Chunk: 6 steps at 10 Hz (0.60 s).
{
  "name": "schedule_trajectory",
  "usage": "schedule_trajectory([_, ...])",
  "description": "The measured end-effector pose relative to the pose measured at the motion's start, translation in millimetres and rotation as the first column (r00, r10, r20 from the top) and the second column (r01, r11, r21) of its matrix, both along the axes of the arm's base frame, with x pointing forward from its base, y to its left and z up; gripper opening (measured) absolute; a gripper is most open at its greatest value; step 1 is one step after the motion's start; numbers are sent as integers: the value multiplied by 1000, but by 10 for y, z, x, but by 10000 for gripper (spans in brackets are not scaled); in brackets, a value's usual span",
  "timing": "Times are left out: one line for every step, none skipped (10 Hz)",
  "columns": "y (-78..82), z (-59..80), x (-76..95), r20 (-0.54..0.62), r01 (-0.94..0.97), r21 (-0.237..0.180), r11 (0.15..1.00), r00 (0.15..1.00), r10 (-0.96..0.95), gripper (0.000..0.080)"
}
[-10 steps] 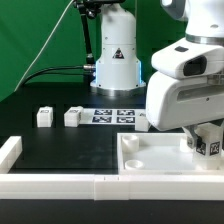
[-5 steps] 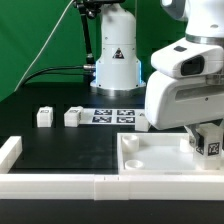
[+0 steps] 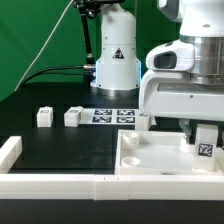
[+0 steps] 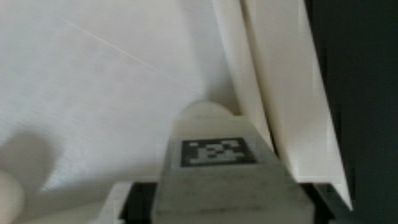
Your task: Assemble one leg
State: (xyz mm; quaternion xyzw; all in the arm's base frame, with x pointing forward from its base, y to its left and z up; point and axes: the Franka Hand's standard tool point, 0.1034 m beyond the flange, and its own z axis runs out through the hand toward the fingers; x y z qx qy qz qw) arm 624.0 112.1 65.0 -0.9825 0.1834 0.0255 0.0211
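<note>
My gripper is shut on a leg, a small white block with a black-and-white tag, and holds it over the right side of the white square tray. In the wrist view the leg sits between the dark fingers, pointing down beside the tray's raised rim. Two more legs stand on the black table at the exterior view's left. The arm's white body hides the tray's far right corner.
The marker board lies behind the tray, near the robot base. Long white border rails run along the front, with a short end piece at the exterior view's left.
The gripper with the leg has turned, staying at about the same height over the tray.
</note>
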Motion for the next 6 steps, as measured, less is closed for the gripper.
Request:
schedule_trajectory([-45, 4, 9, -2, 109, -14, 994, 994, -109, 293])
schedule_trajectory([-100, 7, 12, -4, 193, -30, 981, 981, -193, 298])
schedule_trajectory([-127, 9, 10, -5, 221, -38, 975, 975, -221, 298])
schedule_trajectory([-147, 6, 8, -6, 245, -43, 968, 969, -246, 298])
schedule_trajectory([-142, -1, 6, -6, 240, -43, 970, 971, -240, 404])
schedule_trajectory([-142, -2, 6, -6, 240, -43, 970, 971, -240, 547])
